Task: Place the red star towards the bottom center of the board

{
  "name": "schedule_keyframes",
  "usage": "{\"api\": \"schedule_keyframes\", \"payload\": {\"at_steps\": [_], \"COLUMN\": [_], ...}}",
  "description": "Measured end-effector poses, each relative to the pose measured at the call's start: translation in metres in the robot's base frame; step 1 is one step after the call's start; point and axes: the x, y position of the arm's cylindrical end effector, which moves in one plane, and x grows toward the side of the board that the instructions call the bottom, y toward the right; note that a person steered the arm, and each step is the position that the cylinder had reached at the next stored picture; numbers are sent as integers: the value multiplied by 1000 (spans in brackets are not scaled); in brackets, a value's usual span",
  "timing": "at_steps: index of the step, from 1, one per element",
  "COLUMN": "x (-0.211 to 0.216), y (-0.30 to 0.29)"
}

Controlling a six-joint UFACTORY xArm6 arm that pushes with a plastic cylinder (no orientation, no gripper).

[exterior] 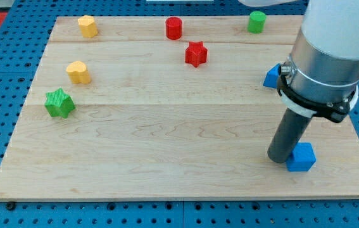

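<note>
The red star [195, 54] lies on the wooden board [166, 145] in the upper middle, just below and right of the red cylinder [174, 28]. My tip [281, 157] rests on the board at the lower right, touching the left side of a blue cube [301, 157]. The tip is far from the red star, well below it and to its right.
A yellow block [87, 26] sits at the top left and a yellow heart-like block [78, 72] on the left. A green star [59, 103] is at the left edge. A green cylinder [256, 21] is at the top right. A second blue block [271, 76] shows partly behind the arm.
</note>
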Motion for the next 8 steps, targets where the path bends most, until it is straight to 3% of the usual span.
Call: {"api": "schedule_keyframes", "payload": {"at_steps": [1,2,4,6,8], "x": [-53,-139,-240,-245,-298], "y": [-71,-80,-86,-103,-75]}}
